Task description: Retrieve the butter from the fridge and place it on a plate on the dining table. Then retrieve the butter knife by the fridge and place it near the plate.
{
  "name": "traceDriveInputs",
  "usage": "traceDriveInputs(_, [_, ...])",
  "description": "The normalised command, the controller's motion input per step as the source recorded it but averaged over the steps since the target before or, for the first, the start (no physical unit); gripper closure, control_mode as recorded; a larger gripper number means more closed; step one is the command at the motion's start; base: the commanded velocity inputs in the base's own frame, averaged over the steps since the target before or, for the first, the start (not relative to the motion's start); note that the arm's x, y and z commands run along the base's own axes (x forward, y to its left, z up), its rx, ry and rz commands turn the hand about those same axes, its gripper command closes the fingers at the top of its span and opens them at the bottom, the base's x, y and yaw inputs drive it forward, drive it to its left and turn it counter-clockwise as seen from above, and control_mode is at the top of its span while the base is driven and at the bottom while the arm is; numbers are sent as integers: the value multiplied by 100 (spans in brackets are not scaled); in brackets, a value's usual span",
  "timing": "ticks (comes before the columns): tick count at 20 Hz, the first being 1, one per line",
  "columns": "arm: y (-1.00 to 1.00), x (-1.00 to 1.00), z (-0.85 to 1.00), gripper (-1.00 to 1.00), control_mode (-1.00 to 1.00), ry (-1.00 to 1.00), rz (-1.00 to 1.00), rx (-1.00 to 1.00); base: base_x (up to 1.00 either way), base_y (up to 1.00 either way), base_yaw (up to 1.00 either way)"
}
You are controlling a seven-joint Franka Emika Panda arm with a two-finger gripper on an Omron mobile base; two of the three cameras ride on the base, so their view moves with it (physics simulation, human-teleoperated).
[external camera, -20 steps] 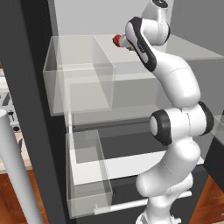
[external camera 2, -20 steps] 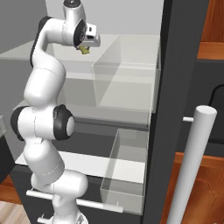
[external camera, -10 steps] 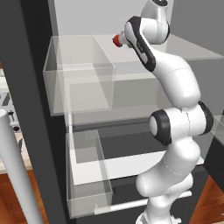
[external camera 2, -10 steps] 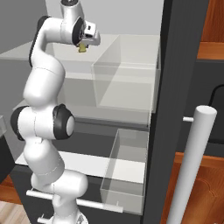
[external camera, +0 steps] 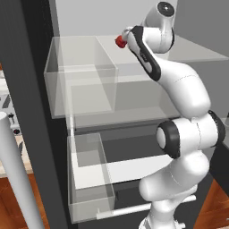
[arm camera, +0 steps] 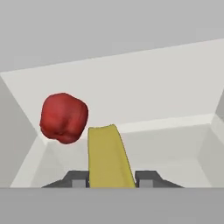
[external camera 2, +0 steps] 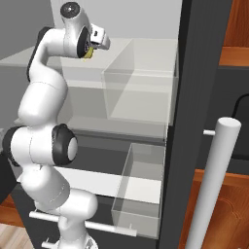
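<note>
No writing can be read anywhere in these views. Compared with a second ago, the butter [arm camera: 108, 155] is seen gripped more tightly — the pincer [arm camera: 109, 177] has narrowed and is now clenched on the stick, a dark fingertip [arm camera: 148, 176] pressed at either side of it. In the right base view the hand has drawn slightly back from the shelf, the yellow stick [external camera 2: 89, 54] being carried at the pincer [external camera 2: 90, 52] above the upper shelf [external camera 2: 141, 58] of the fridge [external camera: 31, 67]. The arm is raised high and bent forward at the wrist, the hand held level with that shelf. A small round red item [arm camera: 64, 117] is seen just beside the butter in the hand view — whether the two touch cannot be told.
</note>
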Motion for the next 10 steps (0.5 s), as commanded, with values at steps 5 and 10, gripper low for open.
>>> traceDriveInputs(5, [0,-52,1,100,-100,-17,-2,0,0,0,0])
traceDriveInputs(10, [-8,-96,1,100,-100,-15,0,-1,0,0,0])
